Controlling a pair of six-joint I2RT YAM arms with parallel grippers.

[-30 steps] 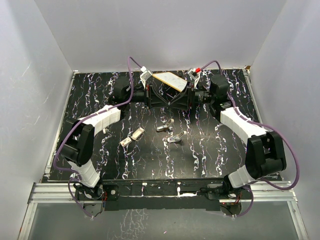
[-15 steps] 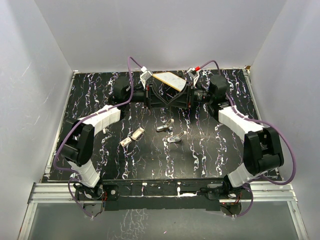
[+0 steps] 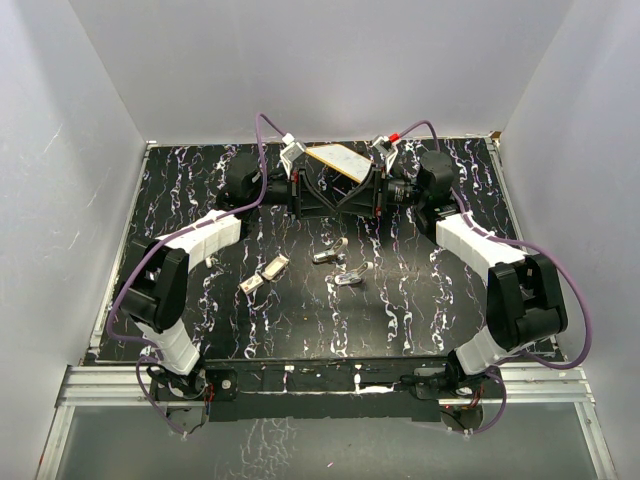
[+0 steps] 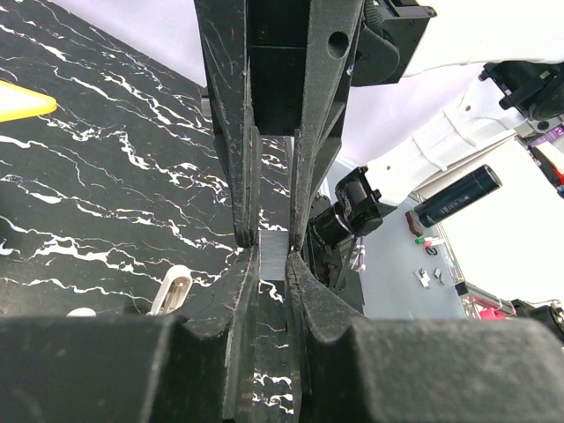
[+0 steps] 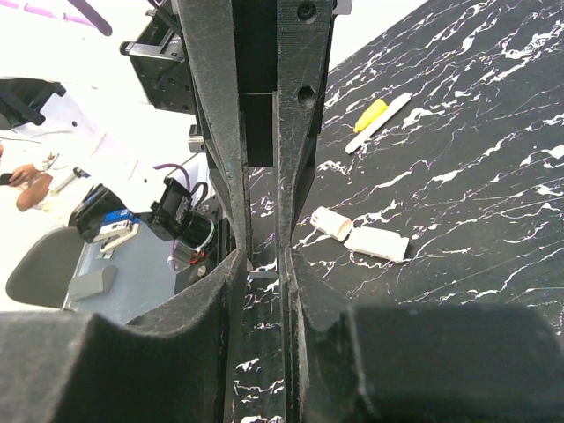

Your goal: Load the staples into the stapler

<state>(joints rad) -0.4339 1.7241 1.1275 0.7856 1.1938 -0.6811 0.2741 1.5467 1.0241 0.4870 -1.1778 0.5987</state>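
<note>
- Left gripper [image 4: 273,242] and right gripper [image 5: 263,256] stood tip to tip at 12 o'clock, barring the back (flat board [image 3: 340,160] just behind).
- Small opened box and two silver parts [image 3: 352,276] cluttered the centre.
- Mat [image 3: 330,320] lay open toward 6 o'clock.

The left arm [image 3: 200,235] and the right arm [image 3: 468,238] reach over the table [image 3: 440,320] and meet at the far middle. The staples [image 4: 273,254] sit up between their tips, and a board [image 3: 340,160] is just behind that spot. Nearer, in the middle of the table, a small opened box lies on the left. To its right lie the far bit [image 3: 330,253] and the near bit [image 3: 352,276].
</note>
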